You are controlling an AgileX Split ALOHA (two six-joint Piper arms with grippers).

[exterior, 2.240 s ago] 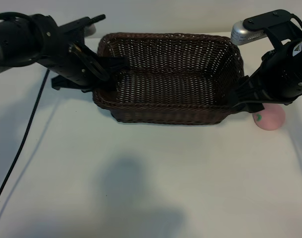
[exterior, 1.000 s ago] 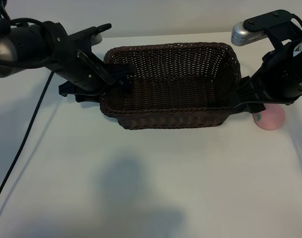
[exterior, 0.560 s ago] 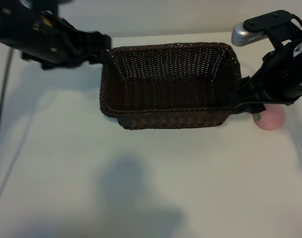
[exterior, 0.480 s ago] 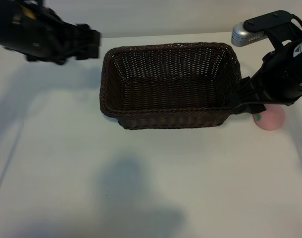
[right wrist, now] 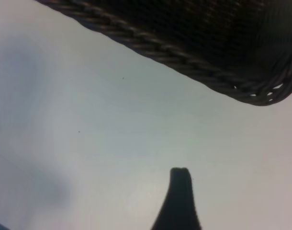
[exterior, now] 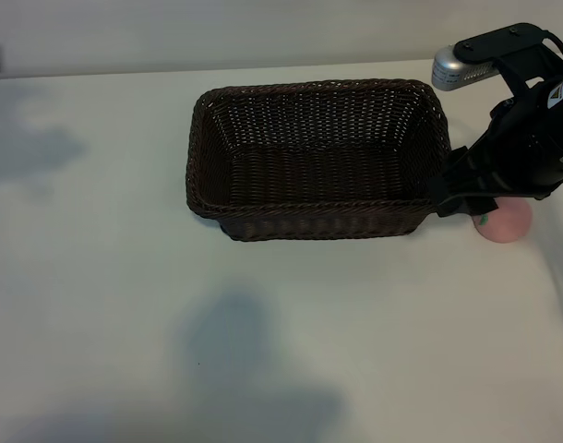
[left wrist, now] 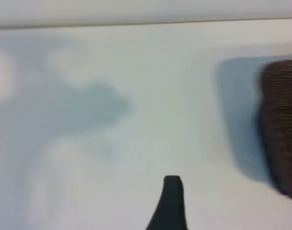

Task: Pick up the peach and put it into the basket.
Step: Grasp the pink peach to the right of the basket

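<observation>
The dark-brown woven basket [exterior: 318,221] stands in the middle of the white table and has nothing in it. The pale-pink peach [exterior: 509,224] lies on the table just past the basket's right end, half hidden behind my right arm. My right gripper [exterior: 453,196] hangs well above the table at the basket's near right corner, between basket and peach, open and holding nothing. In the right wrist view one dark fingertip [right wrist: 180,178] shows over bare table, with the basket's braided rim [right wrist: 184,64] a little beyond it. My left gripper is outside the exterior view. Its wrist view shows the basket's end [left wrist: 281,129] off to one side.
The white table [exterior: 263,351] spreads bare in front of the basket and to its left, with soft shadows on it. The right arm's silver-and-black body [exterior: 526,101] rises over the table's right edge, above the peach.
The left arm has drawn back from the basket's left end, up and leftward, and has gone out of the exterior view. The basket has shifted slightly toward the front; the peach and the right arm stay where they were.
</observation>
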